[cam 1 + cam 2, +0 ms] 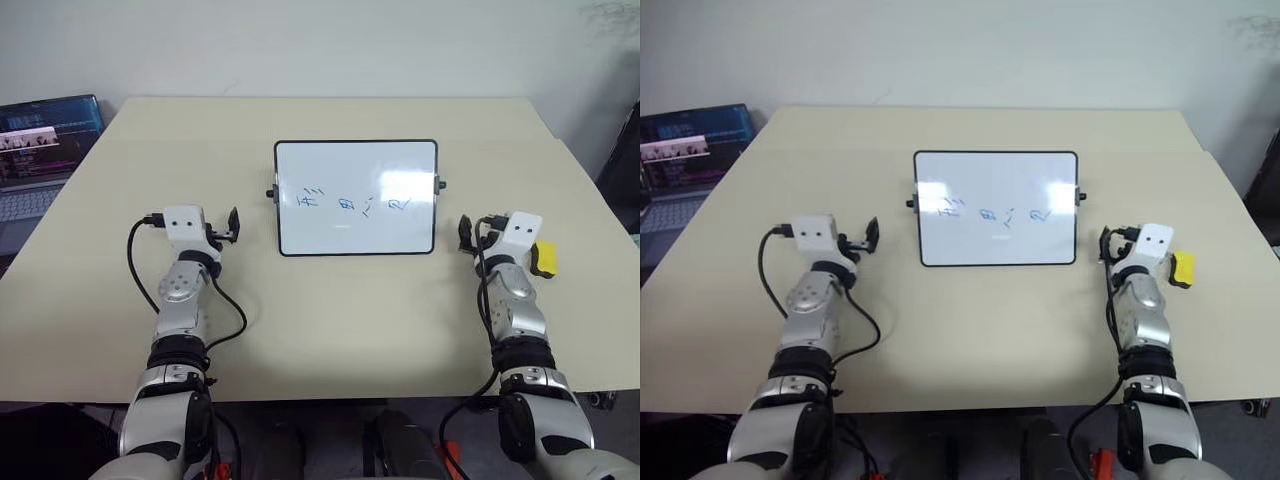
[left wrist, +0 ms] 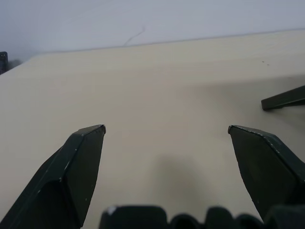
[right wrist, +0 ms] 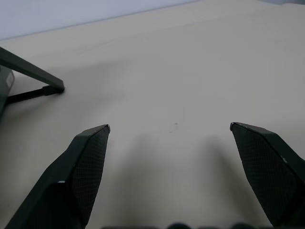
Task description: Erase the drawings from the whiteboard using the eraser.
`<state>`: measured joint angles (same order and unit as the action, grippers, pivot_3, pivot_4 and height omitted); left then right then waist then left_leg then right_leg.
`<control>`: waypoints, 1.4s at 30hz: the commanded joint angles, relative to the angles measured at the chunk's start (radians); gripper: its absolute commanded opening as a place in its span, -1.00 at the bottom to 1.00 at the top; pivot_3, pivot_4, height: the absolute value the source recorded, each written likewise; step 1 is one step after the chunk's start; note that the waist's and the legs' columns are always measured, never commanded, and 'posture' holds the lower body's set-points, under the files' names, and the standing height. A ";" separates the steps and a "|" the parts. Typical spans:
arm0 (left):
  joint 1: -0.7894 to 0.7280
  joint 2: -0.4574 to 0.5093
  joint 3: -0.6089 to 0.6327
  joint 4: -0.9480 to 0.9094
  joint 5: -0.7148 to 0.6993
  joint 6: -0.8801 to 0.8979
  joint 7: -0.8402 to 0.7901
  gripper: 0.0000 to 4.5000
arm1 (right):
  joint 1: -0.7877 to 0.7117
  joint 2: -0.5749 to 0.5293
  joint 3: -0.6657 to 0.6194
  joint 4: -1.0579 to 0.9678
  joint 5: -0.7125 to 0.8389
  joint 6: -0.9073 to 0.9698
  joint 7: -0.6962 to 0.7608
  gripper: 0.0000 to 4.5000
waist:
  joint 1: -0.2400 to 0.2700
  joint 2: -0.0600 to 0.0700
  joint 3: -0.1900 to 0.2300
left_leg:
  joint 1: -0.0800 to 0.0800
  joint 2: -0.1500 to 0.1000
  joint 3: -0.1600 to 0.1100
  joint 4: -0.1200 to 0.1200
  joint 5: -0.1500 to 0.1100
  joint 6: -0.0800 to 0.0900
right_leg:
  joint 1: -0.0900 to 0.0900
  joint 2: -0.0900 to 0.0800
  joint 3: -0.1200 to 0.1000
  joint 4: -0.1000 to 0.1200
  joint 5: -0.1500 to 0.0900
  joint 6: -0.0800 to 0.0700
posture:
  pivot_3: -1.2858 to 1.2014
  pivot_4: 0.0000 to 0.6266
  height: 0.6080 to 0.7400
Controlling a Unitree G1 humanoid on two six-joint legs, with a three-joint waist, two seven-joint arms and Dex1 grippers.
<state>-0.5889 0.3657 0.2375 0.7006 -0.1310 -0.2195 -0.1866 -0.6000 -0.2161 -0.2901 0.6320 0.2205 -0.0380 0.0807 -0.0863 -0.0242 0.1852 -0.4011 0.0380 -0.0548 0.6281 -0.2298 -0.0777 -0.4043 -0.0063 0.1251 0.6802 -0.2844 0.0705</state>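
Observation:
The whiteboard [image 1: 355, 180] stands propped at the middle of the table, glossy white in a thin black frame. The drawings [image 1: 350, 203], a short row of small blue scribbles, cross its middle. The eraser [image 1: 545, 258], a small yellow block, lies on the table right beside my right wrist, on the side away from the board. My left gripper [image 2: 167, 129] hovers open over bare table to the left of the board, with nothing between its fingers. My right gripper [image 3: 170, 126] is open and empty too, just right of the board's lower right corner.
A laptop [image 1: 40, 140] with a lit screen sits off the table's far left corner. The beige table [image 1: 330, 320] has bare room in front of the board. A black foot of the board's stand [image 3: 33, 71] lies close to the right gripper.

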 commanded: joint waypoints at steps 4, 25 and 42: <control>-0.002 0.007 0.003 -0.028 0.005 0.009 0.008 1.00 | -0.022 0.022 0.003 0.032 -0.005 -0.064 -0.001 0.98 | 0.000 0.000 0.000 | 0.000 0.000 0.000 0.000 0.000 0.000 | 0.000 0.000 0.000 0.000 0.000 0.000 | 0.03 -0.52 1.00; 0.040 0.026 0.019 -0.116 0.023 -0.023 0.045 1.00 | 0.010 -0.036 0.042 -0.038 -0.037 -0.037 0.055 0.98 | 0.000 0.000 0.000 | 0.000 0.000 -0.001 0.000 0.000 0.000 | 0.000 0.000 0.000 0.000 0.000 0.000 | 0.03 -0.52 1.00; -0.116 0.186 -0.341 -0.704 -0.353 0.613 -0.757 1.00 | 0.058 -0.395 -0.034 -0.572 0.075 0.745 0.124 0.98 | 0.022 0.001 0.000 | 0.001 -0.001 -0.005 0.002 0.000 0.000 | 0.006 0.000 -0.004 -0.002 -0.001 0.000 | 0.03 -0.52 1.00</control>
<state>-0.6748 0.5719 -0.0759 0.0167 -0.4999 0.4007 -0.9295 -0.5234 -0.5806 -0.2732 0.0903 0.2950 0.6264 0.2305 -0.0644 -0.0233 0.1855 -0.4002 0.0371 -0.0598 0.6295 -0.2299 -0.0775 -0.3988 -0.0063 0.1210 0.6784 -0.2853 0.0698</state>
